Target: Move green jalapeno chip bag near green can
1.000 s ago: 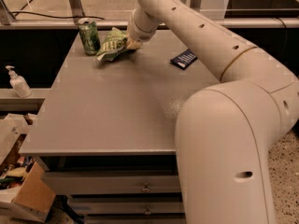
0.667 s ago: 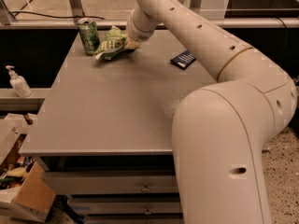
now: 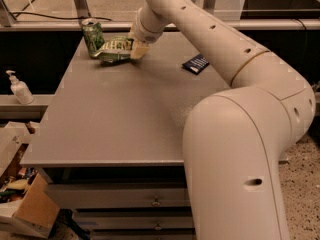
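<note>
The green jalapeno chip bag [image 3: 113,49] lies on the grey table [image 3: 125,114] at its far left. It is right beside the green can [image 3: 93,34], which stands upright at the table's back left corner. My gripper [image 3: 136,49] reaches down from the long white arm at the bag's right end. It is opening at that end of the bag. The bag's left end is at the foot of the can.
A small dark navy packet [image 3: 195,64] lies on the table to the right of the gripper. A white pump bottle [image 3: 19,88] stands on a low ledge left of the table. Cardboard boxes [image 3: 25,204] sit on the floor at lower left. My white arm fills the right foreground.
The bag and gripper have edged slightly left toward the can. The gripper has opened, and the bag lies flatter.
</note>
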{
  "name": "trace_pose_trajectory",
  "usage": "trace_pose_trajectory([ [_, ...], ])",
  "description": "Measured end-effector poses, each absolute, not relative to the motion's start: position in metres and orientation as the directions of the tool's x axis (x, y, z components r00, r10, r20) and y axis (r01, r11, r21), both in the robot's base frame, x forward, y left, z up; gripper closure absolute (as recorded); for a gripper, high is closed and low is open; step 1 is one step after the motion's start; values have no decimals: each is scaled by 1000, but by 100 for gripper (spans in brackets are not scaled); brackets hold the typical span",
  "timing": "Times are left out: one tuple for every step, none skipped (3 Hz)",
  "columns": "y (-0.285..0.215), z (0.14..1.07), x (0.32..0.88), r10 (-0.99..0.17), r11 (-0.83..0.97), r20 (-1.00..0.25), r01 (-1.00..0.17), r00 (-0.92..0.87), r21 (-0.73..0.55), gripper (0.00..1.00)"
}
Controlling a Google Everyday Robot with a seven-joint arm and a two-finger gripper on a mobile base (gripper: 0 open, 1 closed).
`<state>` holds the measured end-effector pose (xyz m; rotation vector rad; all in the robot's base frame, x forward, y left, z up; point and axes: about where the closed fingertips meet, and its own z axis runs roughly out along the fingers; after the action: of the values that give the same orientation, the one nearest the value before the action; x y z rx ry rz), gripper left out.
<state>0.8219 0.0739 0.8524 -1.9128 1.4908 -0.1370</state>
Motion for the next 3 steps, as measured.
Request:
trace_pose_trajectory([
  [76,856,818,-880,-94,-334,-812,338,-576,0],
  [71,862,810,-872,-82,-355,-815,337,-573,0],
  [53,872,790,-841,-22,-443,-837,312,-547,0],
])
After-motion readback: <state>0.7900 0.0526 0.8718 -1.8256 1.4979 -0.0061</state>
